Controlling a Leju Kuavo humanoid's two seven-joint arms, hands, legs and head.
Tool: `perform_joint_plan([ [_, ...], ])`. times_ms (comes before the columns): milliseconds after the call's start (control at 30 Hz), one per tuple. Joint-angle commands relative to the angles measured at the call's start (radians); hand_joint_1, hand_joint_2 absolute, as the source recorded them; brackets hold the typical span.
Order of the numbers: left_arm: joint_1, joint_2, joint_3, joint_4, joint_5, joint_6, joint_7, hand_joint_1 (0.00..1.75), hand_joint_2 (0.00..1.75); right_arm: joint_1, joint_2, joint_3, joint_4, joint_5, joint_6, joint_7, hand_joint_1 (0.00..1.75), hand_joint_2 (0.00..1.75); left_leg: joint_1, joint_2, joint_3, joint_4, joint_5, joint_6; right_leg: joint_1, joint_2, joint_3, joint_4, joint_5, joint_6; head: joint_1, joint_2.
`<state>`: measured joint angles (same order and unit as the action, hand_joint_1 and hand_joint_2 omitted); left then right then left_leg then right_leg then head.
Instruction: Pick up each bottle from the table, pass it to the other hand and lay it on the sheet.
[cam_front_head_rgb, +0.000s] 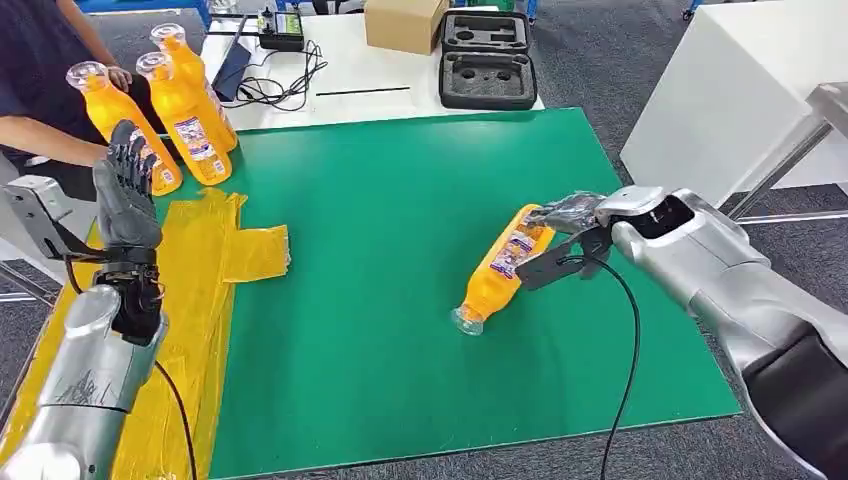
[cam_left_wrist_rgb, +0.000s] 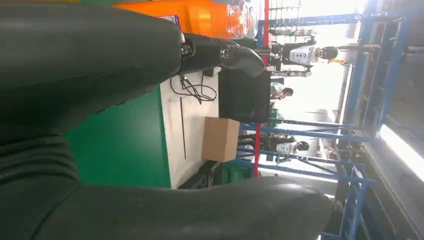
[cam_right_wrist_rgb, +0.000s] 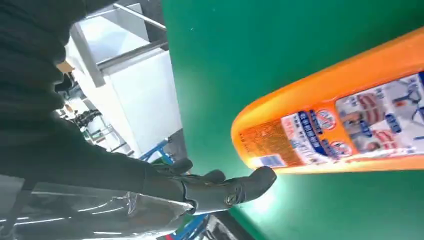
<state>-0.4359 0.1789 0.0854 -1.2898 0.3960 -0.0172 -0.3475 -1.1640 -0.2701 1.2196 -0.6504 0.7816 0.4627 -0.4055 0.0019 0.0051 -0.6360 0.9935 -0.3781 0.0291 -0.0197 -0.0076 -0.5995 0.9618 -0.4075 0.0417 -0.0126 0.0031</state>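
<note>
While nothing is actually gripped yet, this is how it lines up across the table:

left hand (cam_front_head_rgb: 128, 190): raised upright over the yellow sheet (cam_front_head_rgb: 200, 290), fingers apart and holding nothing. My guess is it's parked there to receive the handover.

yellow sheet: crumpled plastic along the left edge of the green mat (cam_front_head_rgb: 400, 330), one flap folded over onto the green. It's the drop zone, so it makes sense that it sits on the left arm's side.

standing bottles (cam_front_head_rgb: 190, 115): three orange ones, upright in a cluster at the mat's far left corner, just beyond the sheet. A person's arm (cam_front_head_rgb: 60, 150) is right beside them (probably feeding them in).

lying bottle (cam_front_head_rgb: 503, 268): on its side on the mat, right of centre, cap end towards the robot, base end towards the right hand.

right hand (cam_front_head_rgb: 570, 232): at the bottle's base end with fingers (cam_right_wrist_rgb: 220, 190) spread and not wrapped around it. In the wrist view they sit just beside the base; I can't tell if they touch it. Looks like a reach still going in, so the grasp is the step to do.
</note>
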Motion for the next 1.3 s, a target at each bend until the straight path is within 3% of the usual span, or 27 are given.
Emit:
perform_joint_plan([
  [33, -0.078, -0.035, -0.039, 0.113, -0.006, -0.003, 0.002, 0.0, 0.0, -0.035, 0.04, 0.116, 0.058, 0.041, -0.097, 0.016, 0.0, 1.75, 0.0, -0.002, 0.003, 0.0, -0.001, -0.001, 0.0, -0.001, 0.004, 0.0, -0.002, -0.002, 0.0, 0.0],
  [267, -0.101, -0.062, -0.058, 0.136, -0.011, -0.01, -0.01, 0.0, 0.0, -0.01, 0.081, 0.164, 0.06, 0.141, -0.283, 0.068, 0.0, 1.75, 0.001, 0.0, 0.004, 0.001, -0.002, -0.002, 0.001, 0.0, 0.004, 0.001, -0.002, -0.003, 0.0, 0.0],
  [600, -0.151, -0.1, -0.082, 0.173, -0.025, -0.03, 0.001, 0.0, 0.0, 0.126, 0.068, 0.105, 0.044, 0.205, -0.403, 0.133, 0.0, 1.75, 0.001, -0.002, 0.004, 0.0, -0.002, -0.001, 0.001, -0.001, 0.005, -0.001, -0.002, -0.002, 0.0, 0.0],
  [967, -0.191, -0.143, -0.109, 0.207, -0.053, -0.054, 0.018, 0.0, 0.0, 0.214, 0.016, 0.031, -0.007, 0.217, -0.401, 0.126, 0.0, 1.75, 0.001, -0.003, 0.002, 0.001, -0.001, -0.001, 0.001, -0.003, 0.003, 0.0, -0.002, -0.002, 0.0, 0.0],
  [1300, -0.187, -0.143, -0.103, 0.207, -0.058, -0.058, 0.022, 0.0, 0.0, 0.234, -0.009, 0.02, -0.02, 0.242, -0.411, 0.127, 0.0, 1.75, 0.001, -0.002, 0.005, 0.001, -0.003, -0.002, 0.001, -0.001, 0.005, 0.0, -0.003, -0.003, 0.0, 0.0],
])
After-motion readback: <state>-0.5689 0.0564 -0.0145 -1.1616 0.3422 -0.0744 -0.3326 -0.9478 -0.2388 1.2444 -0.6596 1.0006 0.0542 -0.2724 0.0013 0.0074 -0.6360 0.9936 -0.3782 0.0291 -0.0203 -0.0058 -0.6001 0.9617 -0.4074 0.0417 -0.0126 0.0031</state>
